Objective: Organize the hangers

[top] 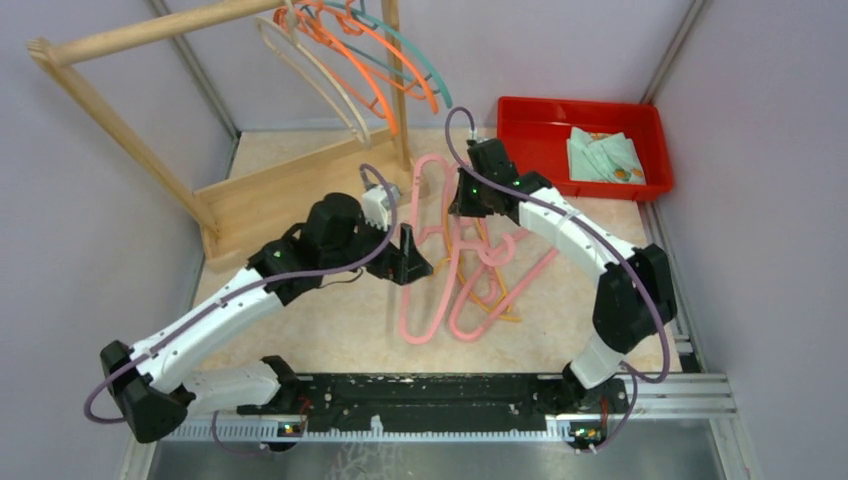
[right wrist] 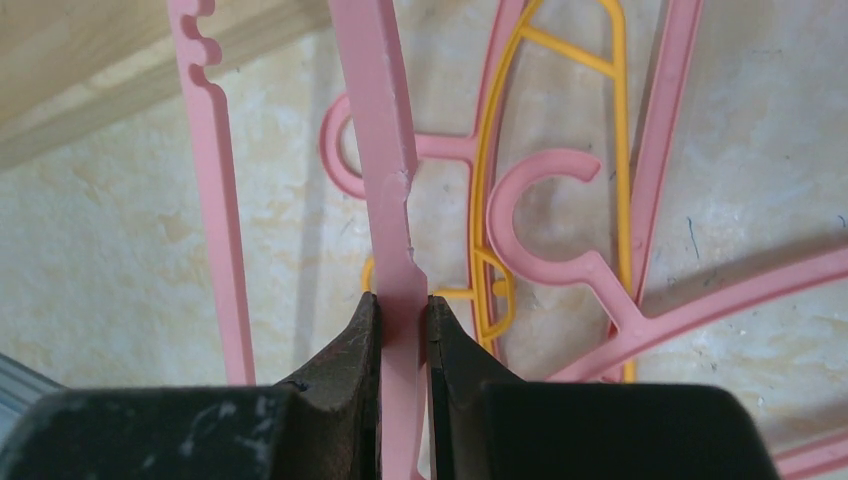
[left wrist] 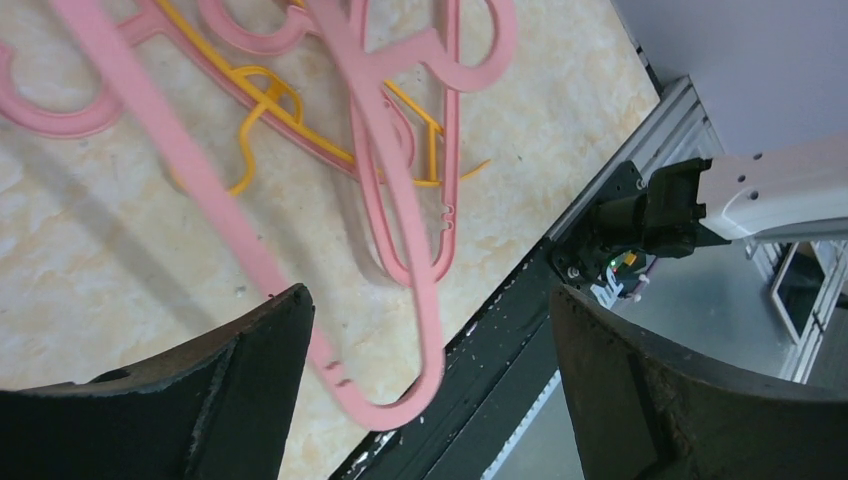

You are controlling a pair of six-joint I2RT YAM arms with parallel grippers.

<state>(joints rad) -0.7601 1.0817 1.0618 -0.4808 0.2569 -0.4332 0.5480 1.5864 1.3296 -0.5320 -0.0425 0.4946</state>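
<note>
Where the right gripper has its fingers pressed flat against both faces of it, the pink hanger runs straight away from the wrist camera, with its unnotched bar lengthwise in line with the grip. In the top view it belongs to a tangle of pink hangers in the middle of the table. Their long axes run roughly from far to near and their hooks overlap. A yellow hanger lies flat beneath them.

The left gripper sits just left of the tangle with its fingers spread wide. In its wrist view the rounded end of a pink bar crosses the gap, but I cannot tell whether it touches.

Farther back, orange hangers, a teal hanger and a beige hanger hang by their hooks from the wooden rack, bodies pointing down. A red bin stands at the far right.
</note>
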